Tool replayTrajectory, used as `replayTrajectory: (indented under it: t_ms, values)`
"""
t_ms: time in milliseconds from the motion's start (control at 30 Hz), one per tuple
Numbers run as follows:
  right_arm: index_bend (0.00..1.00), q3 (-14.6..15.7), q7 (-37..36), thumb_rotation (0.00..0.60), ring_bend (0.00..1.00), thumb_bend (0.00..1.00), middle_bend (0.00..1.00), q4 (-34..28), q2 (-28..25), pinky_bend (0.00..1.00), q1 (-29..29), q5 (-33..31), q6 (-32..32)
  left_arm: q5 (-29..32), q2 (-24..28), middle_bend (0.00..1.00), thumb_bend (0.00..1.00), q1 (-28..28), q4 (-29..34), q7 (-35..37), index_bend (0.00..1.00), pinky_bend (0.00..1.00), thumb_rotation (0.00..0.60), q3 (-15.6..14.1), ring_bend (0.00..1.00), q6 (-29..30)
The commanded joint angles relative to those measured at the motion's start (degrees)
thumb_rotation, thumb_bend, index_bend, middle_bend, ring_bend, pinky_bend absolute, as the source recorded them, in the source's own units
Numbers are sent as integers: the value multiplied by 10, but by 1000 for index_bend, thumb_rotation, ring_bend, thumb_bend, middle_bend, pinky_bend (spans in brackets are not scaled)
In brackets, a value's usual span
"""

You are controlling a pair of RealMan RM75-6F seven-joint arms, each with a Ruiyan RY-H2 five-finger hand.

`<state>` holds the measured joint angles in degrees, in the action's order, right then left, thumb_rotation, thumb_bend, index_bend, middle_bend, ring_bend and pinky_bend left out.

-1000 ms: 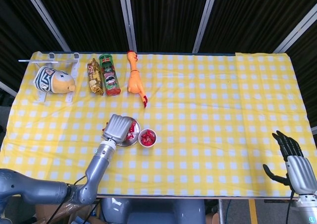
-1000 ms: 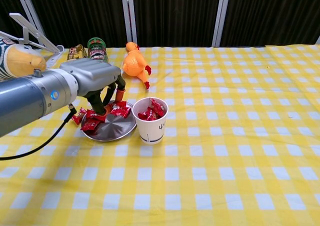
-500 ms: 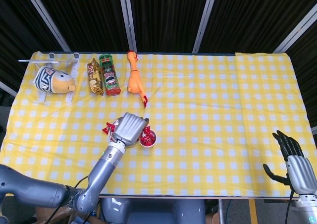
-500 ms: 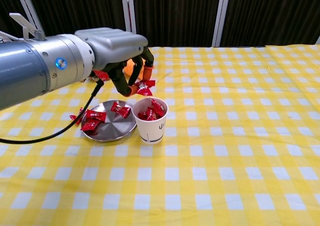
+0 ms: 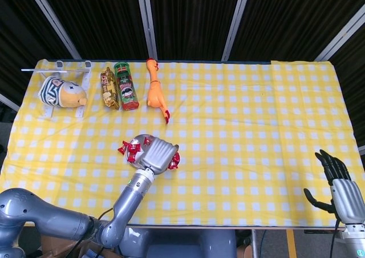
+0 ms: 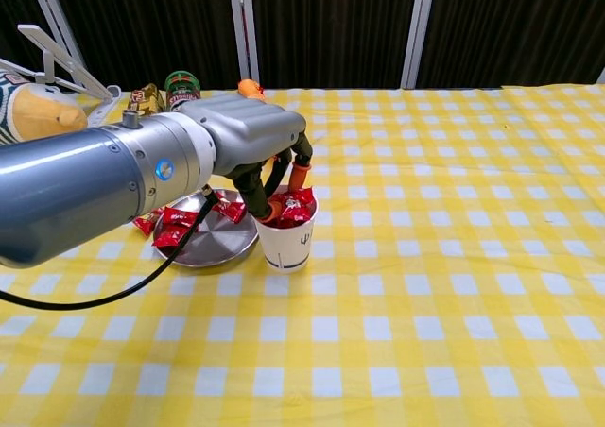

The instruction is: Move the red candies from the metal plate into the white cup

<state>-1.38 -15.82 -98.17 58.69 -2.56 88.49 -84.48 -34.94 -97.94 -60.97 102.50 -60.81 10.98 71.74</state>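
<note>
Red candies lie on the metal plate; more fill the white cup beside it. Left hand is over the cup, fingertips opening among the candies in it. Right hand is empty, fingers spread, well apart.

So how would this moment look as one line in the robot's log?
left hand: over white cup, fingertips at red candies in it | metal plate: candies remain | right hand: idle, open
</note>
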Motion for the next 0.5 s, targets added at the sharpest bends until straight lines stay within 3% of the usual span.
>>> replayTrajectory:
  t_ms: [33,500]
  values:
    - [0,0,1,600,0,386,0,0,0,0,-1,1,1,2,2,525,344,1,1,0,454,952,600,0,883,1]
    - [0,1,5,600,0,386,0,-1,1,0,0,0,1,-10,18,447,324,6,13,18,407,952,600,2,882,10]
